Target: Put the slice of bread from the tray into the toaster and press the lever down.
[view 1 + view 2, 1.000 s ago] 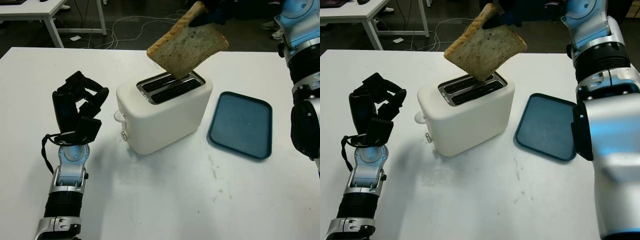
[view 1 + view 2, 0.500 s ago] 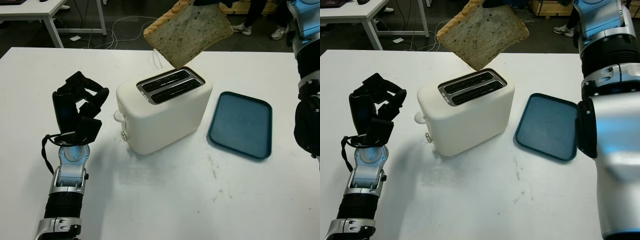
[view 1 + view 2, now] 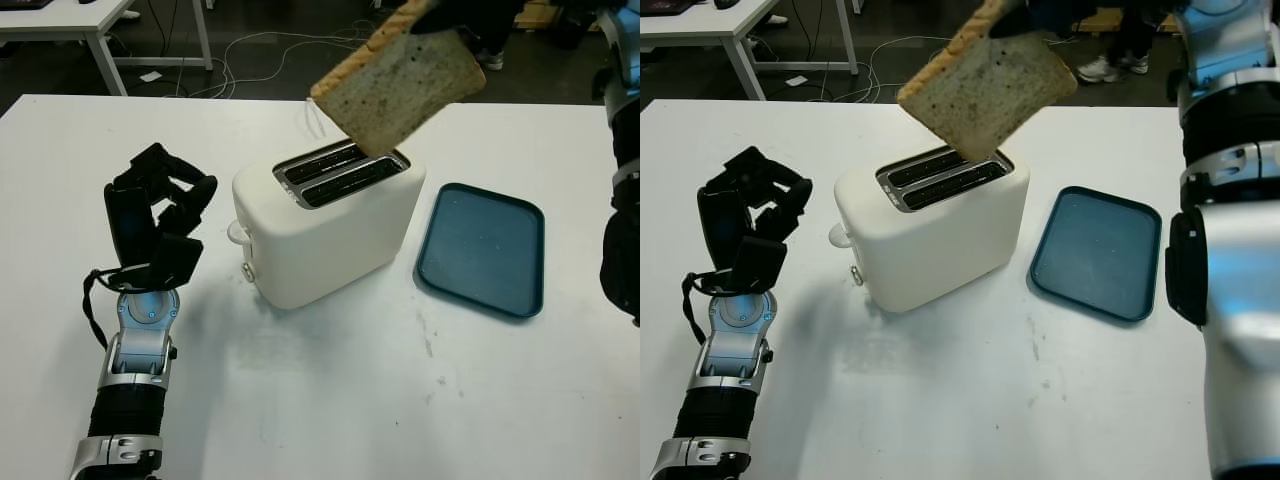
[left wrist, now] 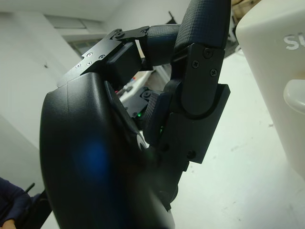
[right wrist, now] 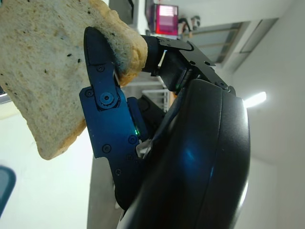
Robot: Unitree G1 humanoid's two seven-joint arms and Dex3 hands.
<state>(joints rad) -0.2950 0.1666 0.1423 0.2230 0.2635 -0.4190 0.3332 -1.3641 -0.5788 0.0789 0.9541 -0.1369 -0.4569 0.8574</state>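
Speckled bread (image 3: 400, 85) over toaster (image 3: 330, 225), right hand (image 5: 107, 102) cut off

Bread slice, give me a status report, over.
Right hand shut on bread slice, held tilted above the toaster slots, not in. Left hand curled, parked left of toaster, holding nothing. Tray sits right of toaster. Slots unobstructed.

Toaster (image 3: 325, 225) sits mid-table (image 3: 330, 400), tray (image 3: 482, 250) just to its right. Bread (image 3: 400, 85) hangs tilted right above the slots, pinched by the right hand (image 5: 107, 109). Left hand (image 3: 155, 225) is left of the toaster.
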